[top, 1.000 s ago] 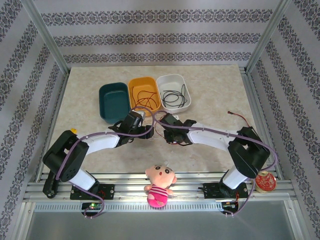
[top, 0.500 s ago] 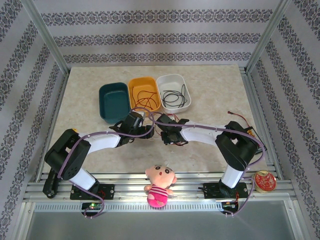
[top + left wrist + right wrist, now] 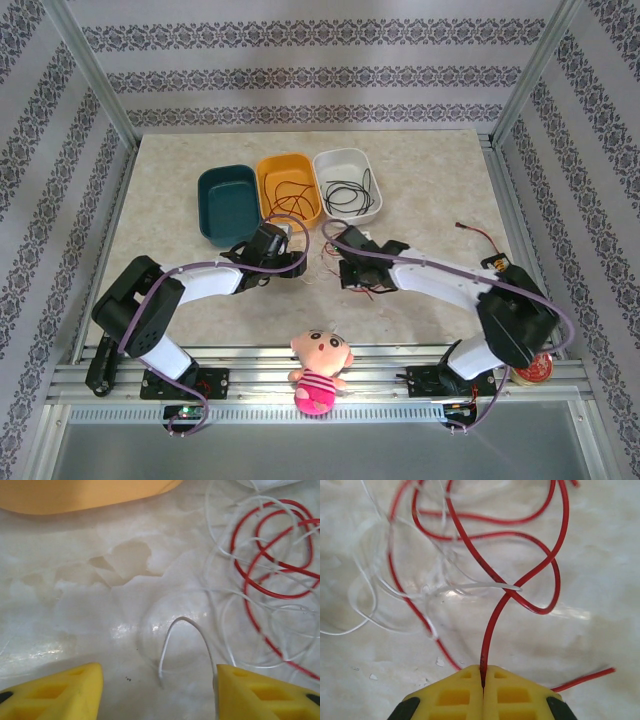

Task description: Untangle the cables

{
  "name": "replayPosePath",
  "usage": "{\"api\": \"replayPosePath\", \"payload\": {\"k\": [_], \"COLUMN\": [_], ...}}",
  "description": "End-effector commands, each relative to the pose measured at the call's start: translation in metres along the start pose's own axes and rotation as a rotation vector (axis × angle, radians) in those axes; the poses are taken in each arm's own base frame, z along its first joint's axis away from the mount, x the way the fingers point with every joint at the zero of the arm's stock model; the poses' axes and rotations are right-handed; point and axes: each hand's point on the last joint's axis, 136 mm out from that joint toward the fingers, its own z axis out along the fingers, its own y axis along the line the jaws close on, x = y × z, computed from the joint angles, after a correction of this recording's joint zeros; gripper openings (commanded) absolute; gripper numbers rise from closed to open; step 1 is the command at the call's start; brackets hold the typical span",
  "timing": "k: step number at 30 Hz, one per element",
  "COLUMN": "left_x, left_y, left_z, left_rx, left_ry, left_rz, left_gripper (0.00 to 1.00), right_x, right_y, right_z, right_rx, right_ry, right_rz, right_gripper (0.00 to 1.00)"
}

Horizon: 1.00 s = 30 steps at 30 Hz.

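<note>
Cables [image 3: 322, 263] tangled at table [image 3: 430, 180] centre.
Right gripper [image 3: 482, 674] clamped on red cable [image 3: 492, 622]; left gripper [image 3: 157, 680] part-open, white cable [image 3: 184, 622] loop between its fingers.

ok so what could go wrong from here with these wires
1. The right gripper is shut on the red wire, which crosses through loops of the white wire. Pulling may tighten the tangle rather than free it.
2. The left gripper stands open around a bend of white wire. It is thin and pale against the table, so closing could miss it.
</note>
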Motion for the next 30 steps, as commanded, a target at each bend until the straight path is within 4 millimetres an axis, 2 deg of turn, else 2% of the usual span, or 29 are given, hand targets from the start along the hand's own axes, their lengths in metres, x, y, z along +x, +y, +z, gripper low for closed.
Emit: {"api": "replayPosePath", "payload": {"k": [1,4,8,15,22,30], "left_x": [-0.009,-0.010,-0.012,-0.027,-0.054,-0.073], "left_y": [-0.012,-0.013,-0.016,-0.040,-0.072,-0.102], "left_z": [0.001,0.001,0.000,-0.012,-0.038,-0.058], "left_rx": [0.030,0.034,0.050,0.153,0.279,0.373], "left_ry": [-0.018,-0.020,-0.027,-0.070,-0.174,-0.254], "left_rz": [0.000,-0.001,0.004,0.051,0.155,0.313], "left_gripper": [0.57,0.56,0.56,0.57,0.68,0.69], "right_x": [-0.003,-0.016,-0.037,-0.059,-0.065,-0.073], "right_y": [-0.020,-0.024,-0.017,-0.004,0.001,0.010], "right_z": [-0.018,-0.040,-0.071,-0.118,-0.140,-0.152], "right_rx": [0.027,0.001,-0.074,-0.186,-0.238,-0.291], "right_ry": [-0.043,-0.109,-0.212,-0.328,-0.368,-0.403], "right_rz": [0.060,0.073,0.060,0.024,0.015,-0.004], "right_gripper": [0.00,0.00,0.00,0.00,0.00,0.00]}}
